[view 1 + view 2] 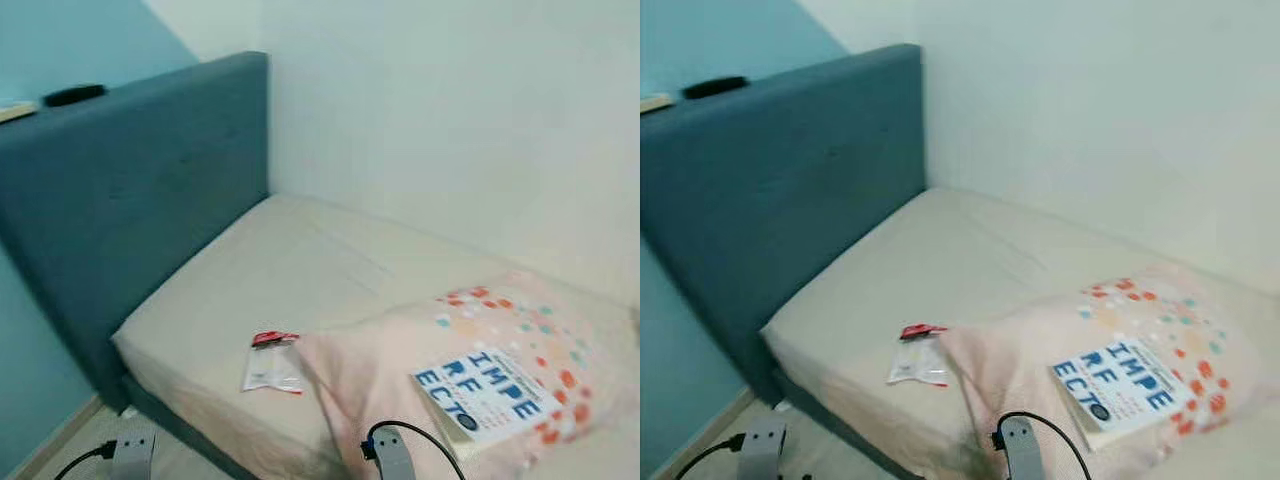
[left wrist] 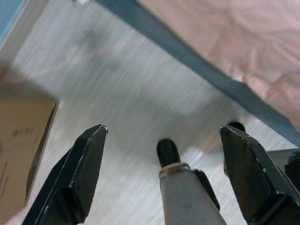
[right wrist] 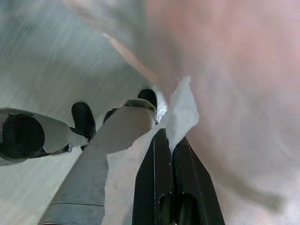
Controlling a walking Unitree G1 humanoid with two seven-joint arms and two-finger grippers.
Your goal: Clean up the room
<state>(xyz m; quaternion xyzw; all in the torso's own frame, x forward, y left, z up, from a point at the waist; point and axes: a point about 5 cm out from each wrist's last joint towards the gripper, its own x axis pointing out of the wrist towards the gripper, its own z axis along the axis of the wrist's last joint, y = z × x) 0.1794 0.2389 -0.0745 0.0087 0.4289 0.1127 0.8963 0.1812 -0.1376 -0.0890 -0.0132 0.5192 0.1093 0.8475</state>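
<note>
My right gripper is shut, and a white crumpled tissue sticks out from between its fingertips. It hangs low beside the pink bedding. My left gripper is open with nothing between its fingers, over the pale wooden floor next to the bed's blue base. On the beige mattress lies a small clear packet with a red top. A pink dotted pillow lies to its right, with a white and blue book on it. Both wrists show at the lower edge of the eye views.
A blue headboard stands at the left, with a black object on its top. White wall runs behind the bed. A brown cardboard box stands on the floor near the left gripper. My own leg is below it.
</note>
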